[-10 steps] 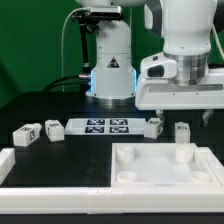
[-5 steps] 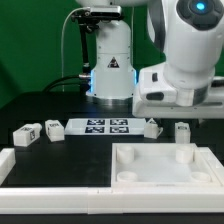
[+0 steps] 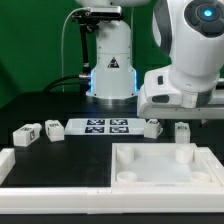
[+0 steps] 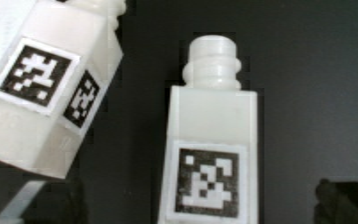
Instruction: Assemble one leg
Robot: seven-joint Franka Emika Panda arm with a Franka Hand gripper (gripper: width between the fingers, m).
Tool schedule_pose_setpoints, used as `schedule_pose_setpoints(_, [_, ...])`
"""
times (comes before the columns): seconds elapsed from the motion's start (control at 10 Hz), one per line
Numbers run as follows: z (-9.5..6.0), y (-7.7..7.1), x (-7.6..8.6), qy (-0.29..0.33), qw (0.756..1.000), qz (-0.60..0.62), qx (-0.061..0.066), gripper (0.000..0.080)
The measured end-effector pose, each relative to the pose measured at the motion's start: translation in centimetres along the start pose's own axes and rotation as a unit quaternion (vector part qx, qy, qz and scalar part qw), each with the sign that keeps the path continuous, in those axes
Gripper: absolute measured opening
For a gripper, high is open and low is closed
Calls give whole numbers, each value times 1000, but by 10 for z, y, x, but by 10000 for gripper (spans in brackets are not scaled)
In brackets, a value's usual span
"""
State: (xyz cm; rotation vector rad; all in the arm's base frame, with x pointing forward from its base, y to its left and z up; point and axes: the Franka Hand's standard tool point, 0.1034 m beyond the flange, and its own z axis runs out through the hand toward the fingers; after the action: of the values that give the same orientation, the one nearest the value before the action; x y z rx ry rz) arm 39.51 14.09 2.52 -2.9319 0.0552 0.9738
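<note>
Four small white tagged legs lie on the black table in the exterior view: two at the left [image 3: 25, 134] [image 3: 52, 128] and two at the right [image 3: 152, 126] [image 3: 183, 130]. My gripper [image 3: 180, 108] hangs just above the right pair; its fingertips are hard to make out there. In the wrist view one leg [image 4: 211, 130] lies lengthwise between my two dark fingertips [image 4: 19, 205], with a gap on each side. A second leg [image 4: 51, 85] lies beside it, apart. The gripper [image 4: 185, 205] is open and holds nothing.
The marker board [image 3: 105, 126] lies between the two pairs of legs. The large white square tabletop [image 3: 128, 170] sits in front at the exterior view's right. A white L-shaped rail [image 3: 40, 175] runs along the front left. The robot base [image 3: 110, 70] stands behind.
The arm has tilted and the hand has shifted a little lower over the right pair of legs. The legs and tabletop have not moved.
</note>
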Motion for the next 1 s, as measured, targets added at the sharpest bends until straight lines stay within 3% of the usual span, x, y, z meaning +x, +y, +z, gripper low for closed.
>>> schedule_pose_setpoints(0.4, [13,4,0,-40,999,-7,2,649])
schedule_pose_setpoints(0.9, [17,0,4,-36,999,-2,1,649])
schedule_pose_setpoints(1.0, [18,-2,2,-38,999,17,-3,529])
